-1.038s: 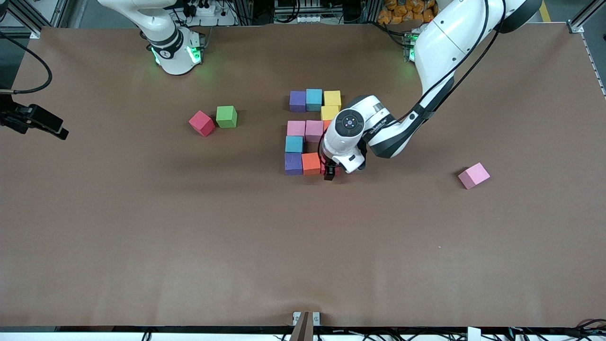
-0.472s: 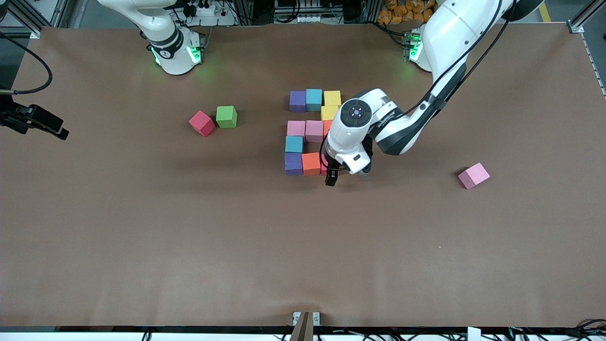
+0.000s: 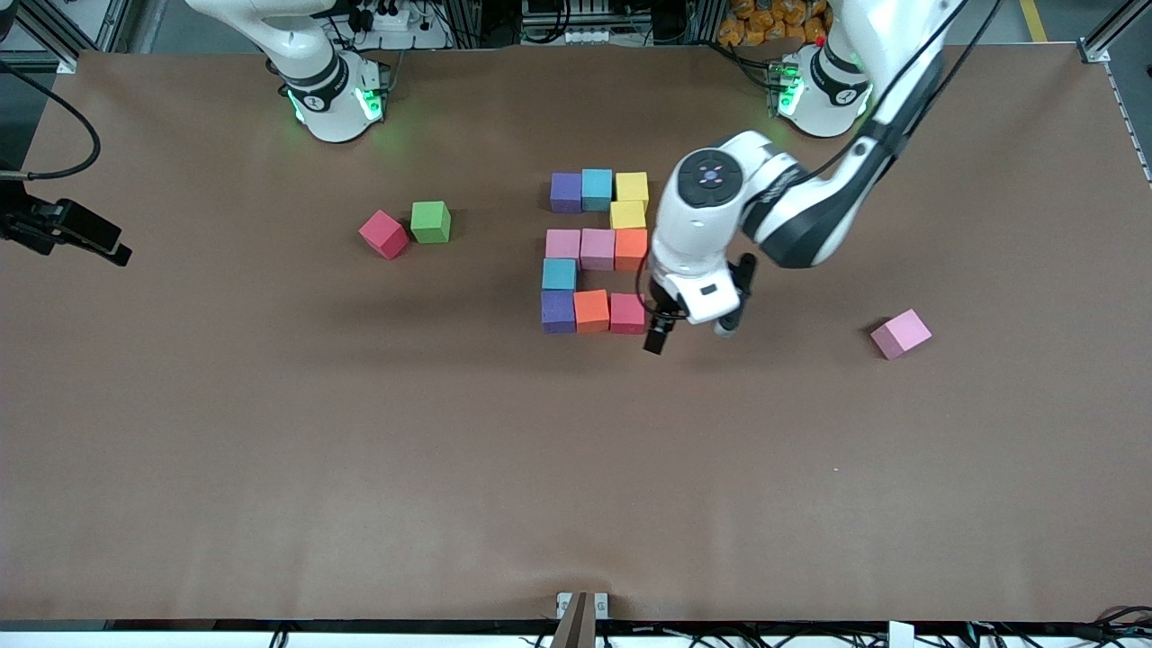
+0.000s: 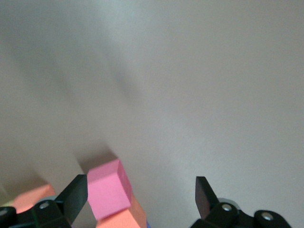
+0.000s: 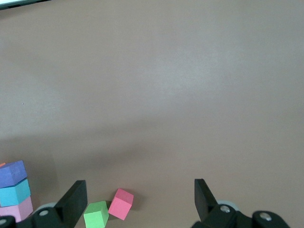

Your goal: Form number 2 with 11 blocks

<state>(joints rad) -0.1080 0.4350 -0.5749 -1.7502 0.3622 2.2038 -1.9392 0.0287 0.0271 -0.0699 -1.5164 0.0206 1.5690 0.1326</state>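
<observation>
Left gripper (image 3: pixel 688 335) hung spread and empty just beside the number 2 (image 3: pixel 594 252) at mid-table; I saw my right gripper (image 5: pixel 137 197) waiting, spread too, holding nothing.

It was a robotics lab: two white arms bolted to a brown paper-covered worktop (image 3: pixel 270 468), aluminium framing (image 3: pixel 1111 36) at its corners, cables and power strips (image 3: pixel 387 18) along the edge.

Right gripper (image 5: pixel 137 202) at the far left edge in the front view, only fingers (image 5: pixel 73 194) showing in the wrist view. Purple, blue and pink blocks (image 5: pixel 13 192) cut by the edge there. Left wrist view blurred, orange block (image 4: pixel 35 197) cropped.
</observation>
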